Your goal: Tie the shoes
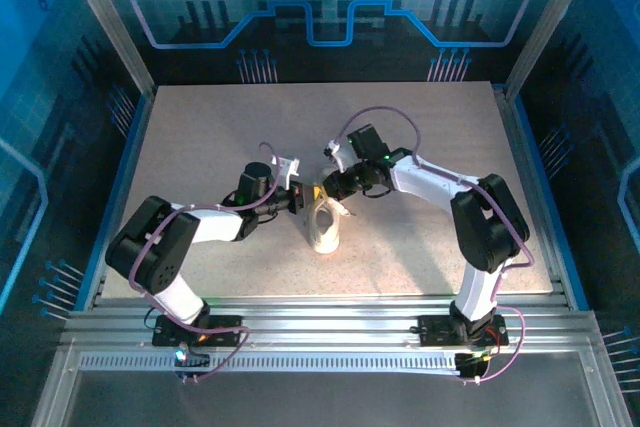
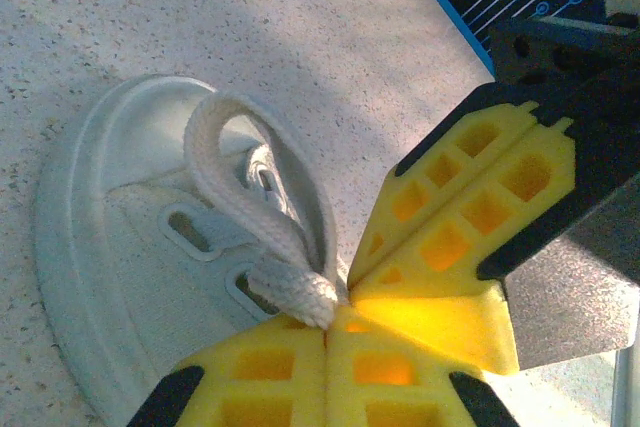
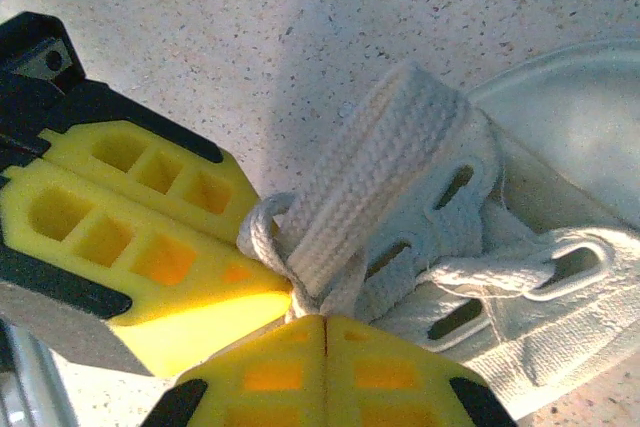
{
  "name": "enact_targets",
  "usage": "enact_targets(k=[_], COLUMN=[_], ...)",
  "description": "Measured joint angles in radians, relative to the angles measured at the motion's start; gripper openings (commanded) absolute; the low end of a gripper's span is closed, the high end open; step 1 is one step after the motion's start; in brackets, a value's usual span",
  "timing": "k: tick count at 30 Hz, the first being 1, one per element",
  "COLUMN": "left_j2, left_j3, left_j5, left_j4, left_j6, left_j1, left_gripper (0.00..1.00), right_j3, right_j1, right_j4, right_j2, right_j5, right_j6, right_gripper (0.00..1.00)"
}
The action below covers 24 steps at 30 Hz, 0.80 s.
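Inside the blue-lit cage [image 1: 90,37], on the speckled table [image 1: 200,137], the sneaker [image 1: 322,231] sits mid-table. We judge a bow is being formed: left gripper [image 1: 303,198] and right gripper [image 1: 327,190] meet tip to tip, each clamped on the laces [image 3: 480,272]. Next, the strands need crossing without slipping. The left wrist view gives the loop [image 2: 215,147] its open curve; the right wrist view, its flat weave.

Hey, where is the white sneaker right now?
In the top view the sneaker lies near the middle of the table, with the left gripper and right gripper pinching its laces.
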Motion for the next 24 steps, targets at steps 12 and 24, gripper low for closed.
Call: enact_targets(k=[12, 24], left_j2=[-0.01, -0.01], left_j3=[-0.008, -0.008], left_j5=[0.0, 0.0], left_j4=[0.0, 0.001], left_j6=[0.021, 0.032], left_j1=[0.001, 0.001], left_gripper=[0.0, 0.0], right_j3=[-0.007, -0.078], right_j1=[0.012, -0.115], right_j4=[0.0, 0.122], right_j2=[-0.012, -0.111], right_j5=[0.041, -0.145], right_j6=[0.005, 0.125], right_gripper=[0.35, 0.47])
